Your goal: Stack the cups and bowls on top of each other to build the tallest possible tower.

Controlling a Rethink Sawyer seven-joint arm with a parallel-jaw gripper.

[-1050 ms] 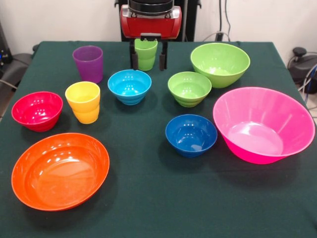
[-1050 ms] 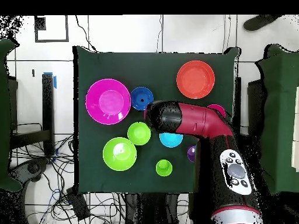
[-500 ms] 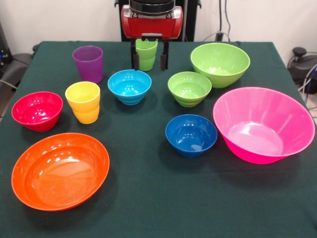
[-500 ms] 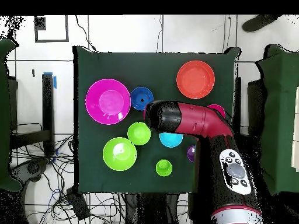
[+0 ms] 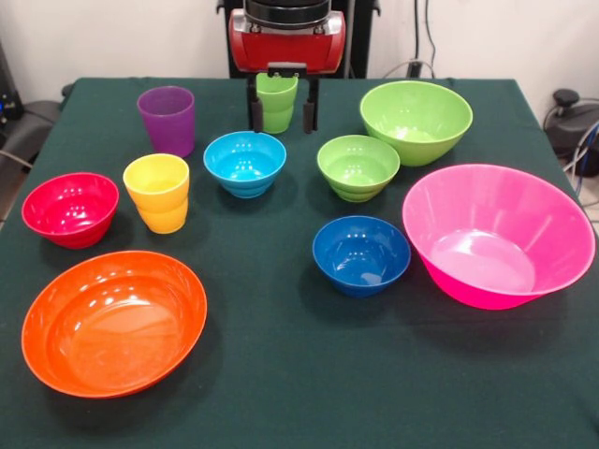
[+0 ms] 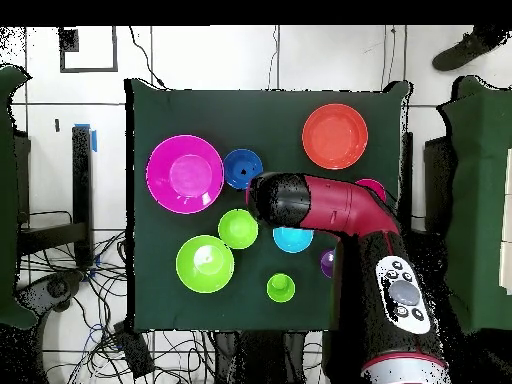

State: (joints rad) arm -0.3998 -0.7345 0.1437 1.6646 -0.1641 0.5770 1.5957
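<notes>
1. Front view: pincer (image 5: 281, 109) spread wide, held up above middle of bench, well in front of lime green cup (image 5: 276, 101) upright at far side; nothing stacked.
2. Overhead view: arm (image 6: 340, 215) covering middle; cups and bowls scattered singly.
</notes>
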